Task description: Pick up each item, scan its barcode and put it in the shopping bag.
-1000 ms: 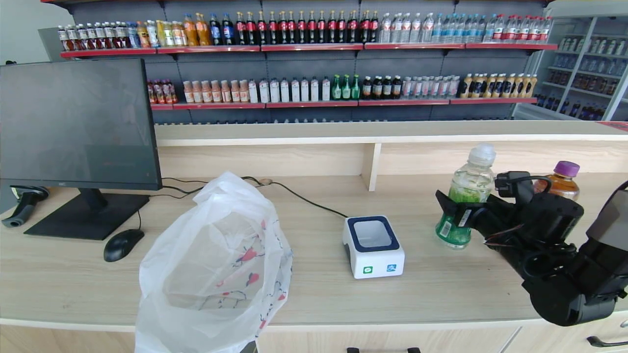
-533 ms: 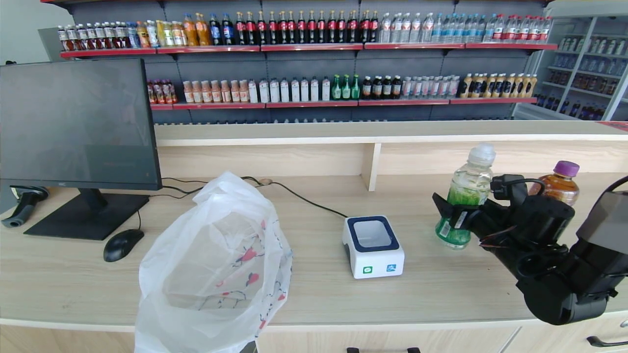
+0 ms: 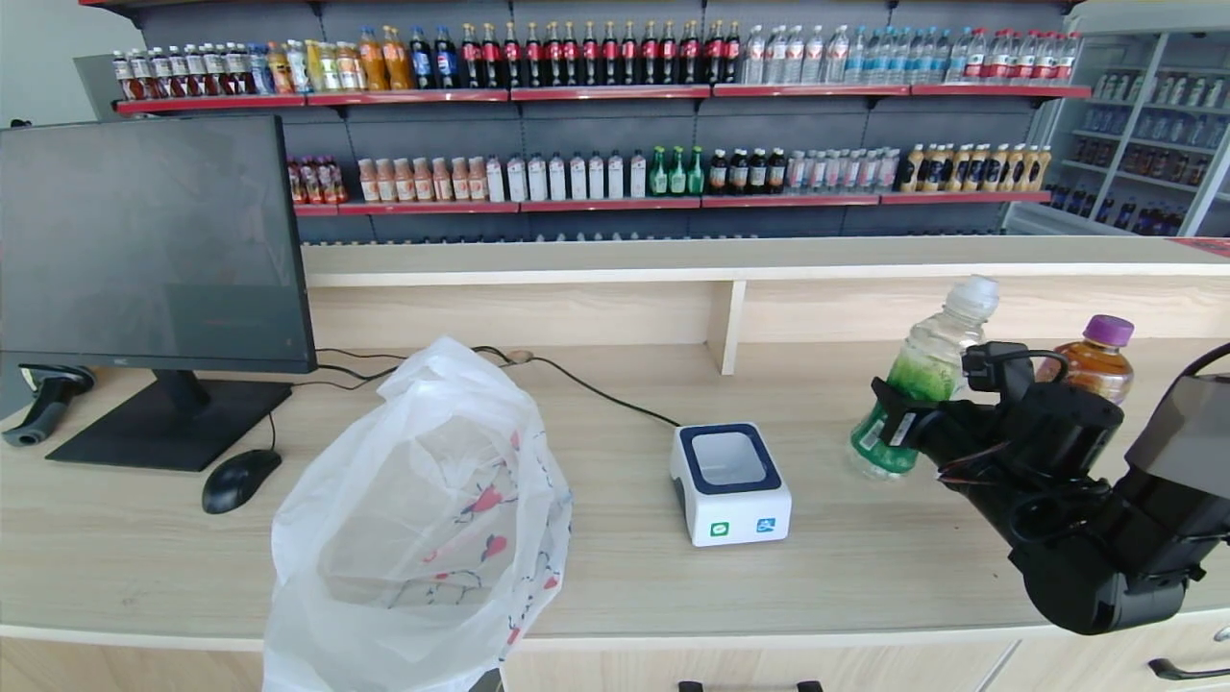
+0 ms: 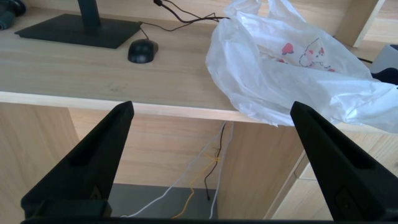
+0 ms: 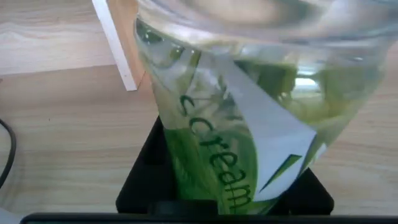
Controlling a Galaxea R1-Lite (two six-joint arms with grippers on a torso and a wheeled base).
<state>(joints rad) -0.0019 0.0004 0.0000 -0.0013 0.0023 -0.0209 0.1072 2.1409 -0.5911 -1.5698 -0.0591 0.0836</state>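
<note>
"Now, how is the right gripper (image 3: 898,421) entered?"

"Closed around the green-labelled bottle (image 3: 918,384), which is gripped at the label. The bottle is held tilted, its white cap leaning to the robot's right, over the right part of the counter (image 3: 865,567). Whether its base touches the wood cannot be told. In the right wrist view the label is seen close against a black finger (image 5: 143,180)."

"And the left gripper (image 4: 211,104)?"

"Spread wide, with nothing held between the fingers. It is pointed at the counter's front edge, where the shopping bag (image 3: 423,519) is seen overhanging."

"Where are the other items logged?"

"The bag is slumped at the counter's front, to the left of the white scanner (image 3: 730,485) and well apart from the held bottle. The scanner is set between bag and bottle, window facing up. A purple-capped bottle (image 3: 1095,360) is stood upright just beyond the right arm. A monitor (image 3: 154,240), a mouse (image 3: 240,479) and a handheld scanner (image 3: 43,399) are noted at the far left."
</note>
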